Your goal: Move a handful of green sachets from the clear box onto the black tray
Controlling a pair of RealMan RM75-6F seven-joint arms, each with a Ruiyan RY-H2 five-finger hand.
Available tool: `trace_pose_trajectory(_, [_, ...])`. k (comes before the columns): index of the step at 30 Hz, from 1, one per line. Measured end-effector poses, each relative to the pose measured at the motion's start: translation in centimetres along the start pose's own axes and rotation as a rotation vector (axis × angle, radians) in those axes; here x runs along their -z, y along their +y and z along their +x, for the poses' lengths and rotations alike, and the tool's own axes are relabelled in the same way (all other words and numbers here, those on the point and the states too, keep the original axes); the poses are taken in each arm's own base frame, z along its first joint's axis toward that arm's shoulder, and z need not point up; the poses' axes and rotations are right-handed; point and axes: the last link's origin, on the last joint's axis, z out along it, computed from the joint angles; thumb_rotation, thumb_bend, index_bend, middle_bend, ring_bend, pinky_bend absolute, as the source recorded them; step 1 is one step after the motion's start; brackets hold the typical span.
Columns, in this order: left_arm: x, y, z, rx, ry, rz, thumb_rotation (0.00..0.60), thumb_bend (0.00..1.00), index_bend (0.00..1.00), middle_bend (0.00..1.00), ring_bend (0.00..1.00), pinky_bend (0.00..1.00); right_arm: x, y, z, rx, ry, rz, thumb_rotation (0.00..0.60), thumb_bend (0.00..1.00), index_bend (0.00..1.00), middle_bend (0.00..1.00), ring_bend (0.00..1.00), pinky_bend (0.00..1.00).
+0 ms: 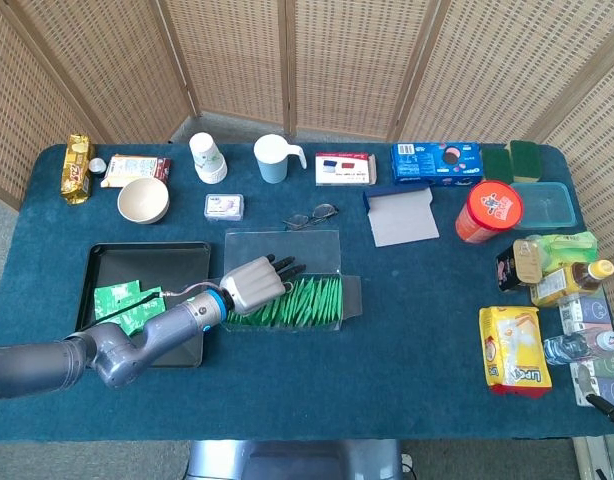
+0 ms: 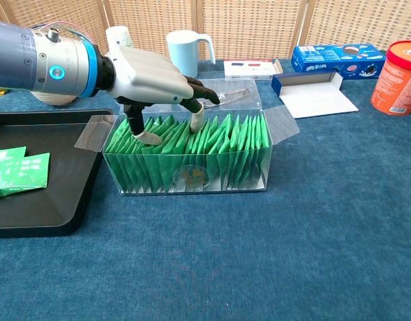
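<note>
The clear box (image 1: 332, 315) (image 2: 192, 179) sits mid-table, packed with upright green sachets (image 1: 305, 303) (image 2: 229, 144). My left hand (image 1: 251, 283) (image 2: 155, 70) hovers over the box's left end, palm down and fingers apart. Its fingertips (image 2: 195, 120) dip among the tops of the sachets, and I see none pinched or lifted. To the left lies the black tray (image 1: 152, 262) (image 2: 55, 200), with a few green sachets (image 1: 125, 303) (image 2: 19, 170) on it. My right hand shows only at the right edge of the head view.
The box's lid flaps (image 2: 282, 130) stick out at both ends. Behind the box lie glasses (image 1: 309, 216), a blue mug (image 1: 273, 159), a paper cup (image 1: 206, 157), a white bowl (image 1: 143, 200) and a small tin (image 1: 224, 206). Snack packs and bottles (image 1: 552, 270) crowd the right edge.
</note>
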Motion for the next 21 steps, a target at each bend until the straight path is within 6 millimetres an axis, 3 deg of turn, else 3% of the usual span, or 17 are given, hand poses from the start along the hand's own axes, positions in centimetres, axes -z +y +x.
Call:
trace_pose_trajectory(11, [-0.7,1.0,0.2,-0.026,0.034,0.009,0.6,0.29,0.37,0.0,0.02,0.23,0.1,0.2,0.1,-0.004,0.002,-0.006,0.509,0.39,0.12,0.21,0.17,0.24])
trace_pose_trajectory(16, [-0.8,1.5,0.2,-0.03,0.048,0.005,0.6,0.29,0.47,0.0,0.03,0.23,0.1,0.3,0.1,-0.01,0.003,-0.005,0.509,0.39,0.12,0.21,0.17,0.24])
trace_pose_trajectory(21, [-0.8,1.6,0.1,-0.041,0.042,0.003,0.6,0.29,0.47,0.01,0.03,0.23,0.2,0.4,0.2,-0.014,0.009,-0.006,0.508,0.39,0.12,0.21,0.17,0.24])
